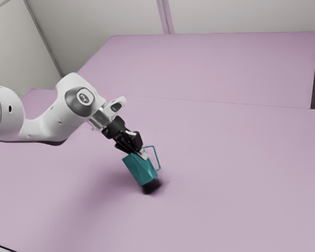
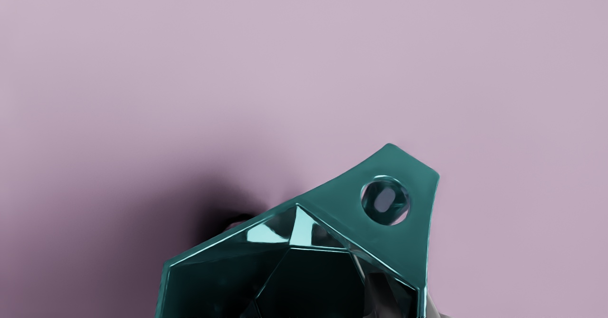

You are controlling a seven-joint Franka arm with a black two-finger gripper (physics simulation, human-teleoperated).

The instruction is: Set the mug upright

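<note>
The teal faceted mug (image 1: pixel 140 168) is tilted in the exterior view, its open end toward the hand and its handle on the exterior view's right. My gripper (image 1: pixel 142 153) is at the mug's rim, shut on its wall close to the handle. In the wrist view the mug (image 2: pixel 365 232) shows its open mouth and the handle with a round hole. There the gripper (image 2: pixel 415 306) has one finger inside the mouth and the other outside the wall. A dark patch lies at the mug's lower end; whether the base touches the table cannot be told.
The pink-purple table (image 1: pixel 226 173) spreads around the mug, with a shadow beneath the hand. Behind it is another pink surface (image 1: pixel 210 68), and pale walls stand beyond.
</note>
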